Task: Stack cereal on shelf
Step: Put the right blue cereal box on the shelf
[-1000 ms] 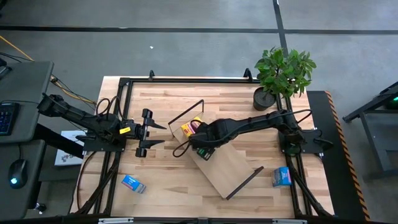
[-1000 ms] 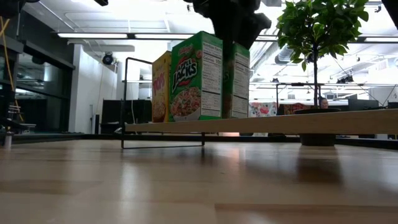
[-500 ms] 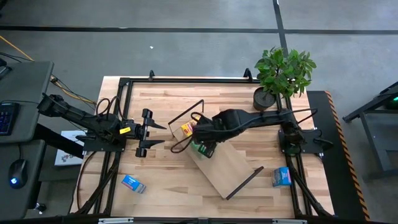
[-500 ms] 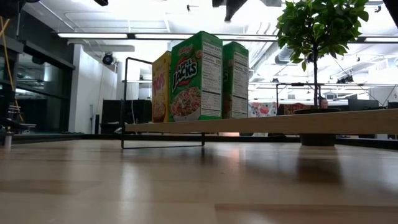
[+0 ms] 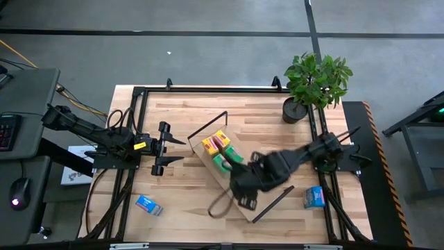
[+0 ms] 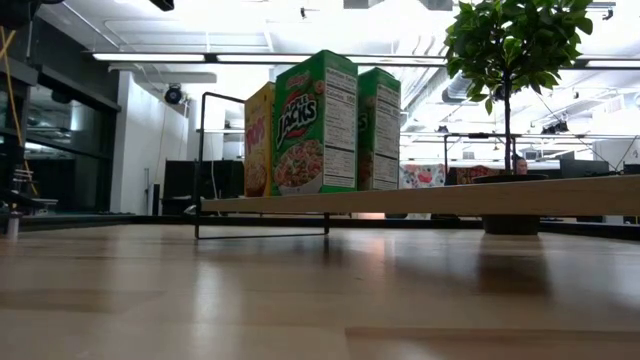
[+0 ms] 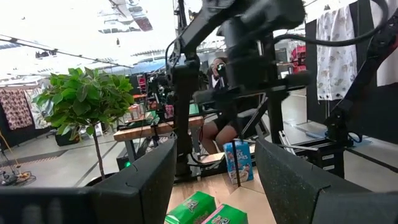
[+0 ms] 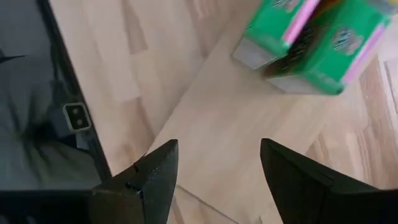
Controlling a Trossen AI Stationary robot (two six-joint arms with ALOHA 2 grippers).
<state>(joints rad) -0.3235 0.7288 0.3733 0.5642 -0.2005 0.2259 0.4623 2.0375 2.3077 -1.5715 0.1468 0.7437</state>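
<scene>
Four cereal boxes stand upright on the light-wood shelf (image 5: 260,182) near its far left end: two yellow ones (image 5: 214,142) and two green ones (image 5: 223,161). The low view shows three of them as yellow (image 6: 260,140), green (image 6: 315,125) and green (image 6: 380,130) on the board (image 6: 430,198). My right gripper (image 5: 239,189) hovers open over the middle of the board, past the green boxes (image 8: 311,43); it also shows in the right wrist view (image 8: 214,180). My left gripper (image 5: 182,150) waits open at the table's left, pointing at the shelf.
One blue cereal box (image 5: 148,205) lies on the table near the front left, another (image 5: 313,197) at the front right. A potted plant (image 5: 316,83) stands at the far right. Black wire frames (image 5: 208,128) stand at the shelf's ends.
My right gripper has risen off the top of the second green box and gone toward the table's near edge, along the board. The four boxes stay upright on the shelf.
</scene>
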